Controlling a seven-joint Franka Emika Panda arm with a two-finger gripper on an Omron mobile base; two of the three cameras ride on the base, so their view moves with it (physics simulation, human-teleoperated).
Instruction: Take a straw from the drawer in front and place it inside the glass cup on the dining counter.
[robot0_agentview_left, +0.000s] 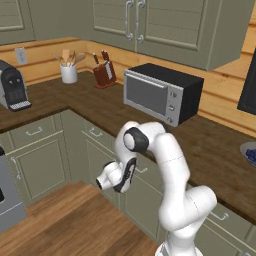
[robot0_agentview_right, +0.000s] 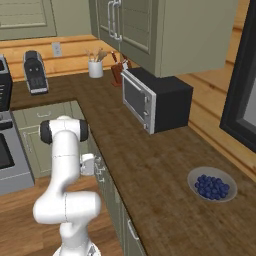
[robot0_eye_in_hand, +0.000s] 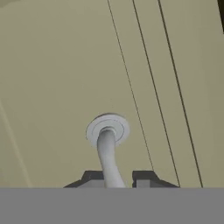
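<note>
Gripper (robot0_eye_in_hand: 114, 176) pinching the drawer's (robot0_eye_in_hand: 65, 87) silver bar handle (robot0_eye_in_hand: 108, 153) near its mount. Handle looks rigid, smooth, possibly slippery; drawer likely slides lightly.

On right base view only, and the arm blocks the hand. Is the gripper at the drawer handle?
Observer: Yes. In the hand view the small silver bar handle of the sage-green drawer runs between the tips of the gripper.
Operator: Clamped?
Observer: Can't tell. The dark fingertips flank the bar closely, with a sliver of gap on one side.
Operator: Drawer out yet?
Observer: Seemingly not. In the left base view its front sits level with the neighbouring fronts.
</note>
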